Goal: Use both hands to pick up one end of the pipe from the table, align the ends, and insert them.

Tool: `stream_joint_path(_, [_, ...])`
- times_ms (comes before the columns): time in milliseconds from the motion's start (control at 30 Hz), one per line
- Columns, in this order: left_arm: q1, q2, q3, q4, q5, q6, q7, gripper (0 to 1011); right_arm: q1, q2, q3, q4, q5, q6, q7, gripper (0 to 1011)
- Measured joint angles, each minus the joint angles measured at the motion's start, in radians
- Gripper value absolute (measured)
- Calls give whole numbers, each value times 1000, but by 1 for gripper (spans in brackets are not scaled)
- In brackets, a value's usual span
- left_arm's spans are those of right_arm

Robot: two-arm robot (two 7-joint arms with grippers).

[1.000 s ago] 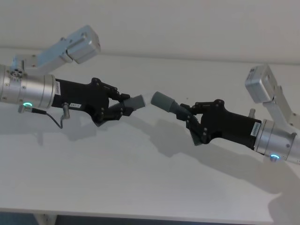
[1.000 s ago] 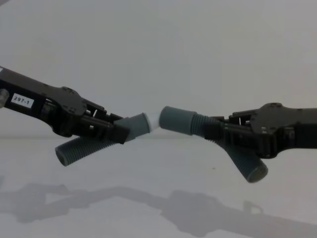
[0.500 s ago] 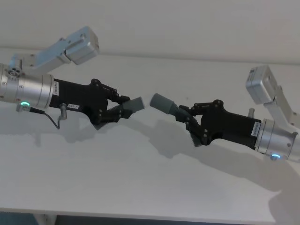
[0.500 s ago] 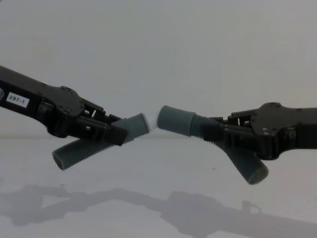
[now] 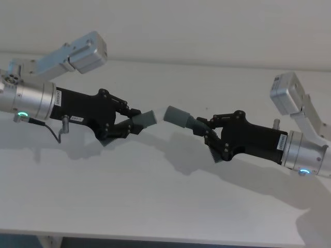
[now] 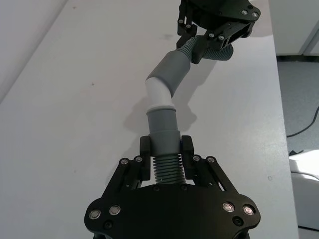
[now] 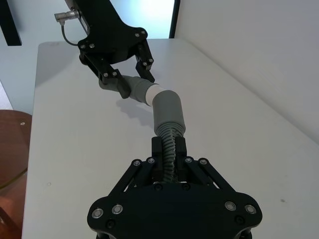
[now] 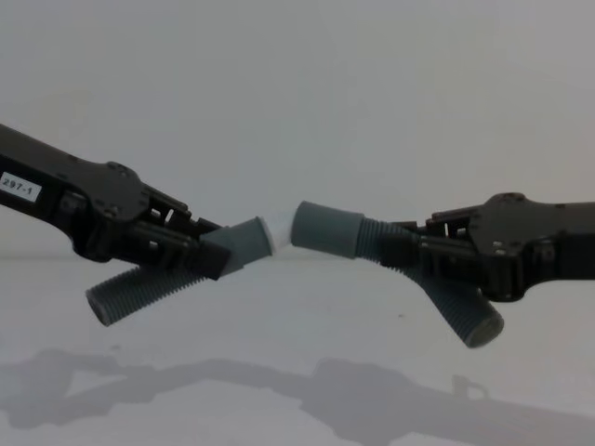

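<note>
Both pipe pieces hang above the white table (image 5: 155,196). My left gripper (image 5: 130,123) is shut on the smooth part of the left piece (image 8: 237,245), whose white stub (image 8: 276,232) points right. My right gripper (image 5: 205,130) is shut on the ribs of the right piece (image 8: 327,229), whose wide grey collar mouth faces the stub. The stub's tip (image 6: 159,92) sits at the collar mouth (image 6: 172,67), with the two pieces at an angle to each other. I cannot tell whether the stub is inside. Each piece's free ribbed end (image 8: 125,295) droops below its gripper.
The table's front edge (image 5: 155,238) runs along the bottom of the head view. A pale wall (image 5: 207,26) rises behind the far edge. A brown chair (image 7: 12,159) stands off the table's side in the right wrist view.
Both grippers have shifted slightly to the left with their pieces. The left piece has stayed at about the same height. The stub stays at the collar mouth.
</note>
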Motion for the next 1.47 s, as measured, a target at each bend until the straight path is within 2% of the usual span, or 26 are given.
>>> stream_joint_path(1467, [-13, 15, 15, 0, 9, -6, -12, 347, 9, 6, -8, 4, 3, -2, 4, 145])
